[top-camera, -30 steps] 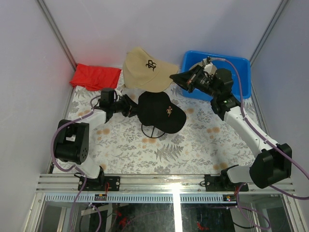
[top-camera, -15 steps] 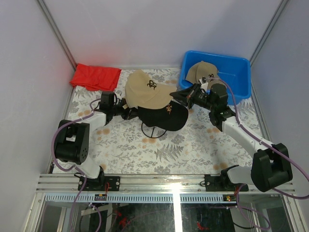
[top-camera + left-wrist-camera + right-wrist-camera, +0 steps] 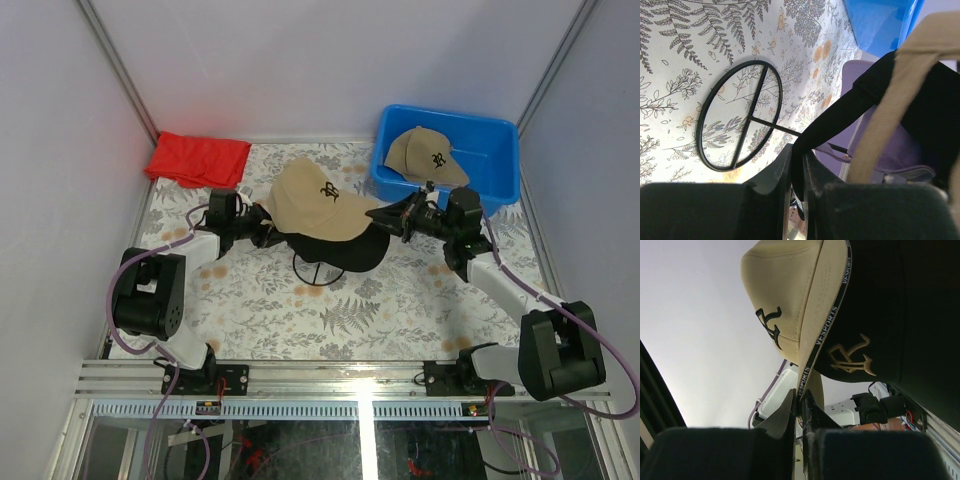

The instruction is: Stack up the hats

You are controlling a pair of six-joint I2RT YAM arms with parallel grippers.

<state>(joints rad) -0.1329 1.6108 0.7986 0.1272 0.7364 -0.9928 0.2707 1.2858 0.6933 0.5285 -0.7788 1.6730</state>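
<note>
The tan hat [image 3: 318,200] has come down from the upper middle onto the black hat [image 3: 352,250], mid-frame, so the pile grew. Right jaws pinch its brim; left jaws pinch the black hat's edge. A second tan hat [image 3: 425,155] waits in the blue bin [image 3: 492,165].

Stacked tan cap [image 3: 315,200] & black cap [image 3: 366,250]: matt cloth. Bin [image 3: 492,170]: glossy blue plastic. Stand [image 3: 751,118]: thin black wire.

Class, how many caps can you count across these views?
4: one tan cap atop the black cap, lavender cap beneath them, second tan cap in the blue bin.
</note>
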